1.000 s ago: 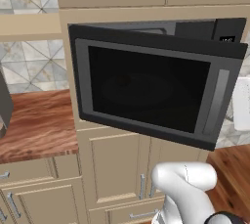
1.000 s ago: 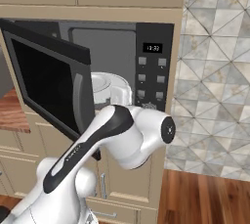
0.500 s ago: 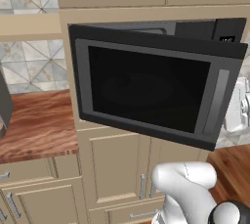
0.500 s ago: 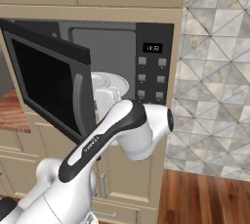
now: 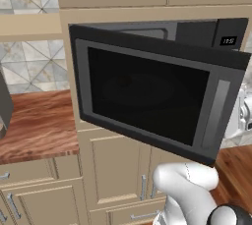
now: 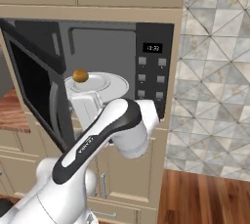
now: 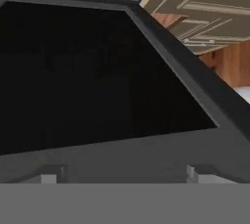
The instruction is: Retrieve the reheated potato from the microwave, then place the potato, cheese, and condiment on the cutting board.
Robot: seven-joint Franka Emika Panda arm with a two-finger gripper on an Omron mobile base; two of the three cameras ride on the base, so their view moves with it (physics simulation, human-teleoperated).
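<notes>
The microwave (image 6: 154,66) stands open, its dark glass door (image 5: 147,91) swung out to the left. Inside, the golden-brown potato (image 6: 80,76) sits on a white plate (image 6: 105,85). My white hand (image 6: 87,106) is at the microwave's mouth, just below the plate's front rim and short of the potato. In the hand view my gripper (image 7: 122,175) faces the door's dark inner glass. Its tips stand far apart, open, with nothing between them. The cheese, the condiment and the cutting board are out of view.
A wooden counter (image 5: 34,126) lies left of the microwave, with a dark object (image 5: 4,106) at its edge. Beige cabinets (image 5: 118,170) run below and above. A tiled wall (image 6: 215,71) and wood floor (image 6: 205,198) are to the right.
My hand has dropped from in front of the plate to below its rim, nearer the door. The elbow has swung left. The potato and plate have not moved.
</notes>
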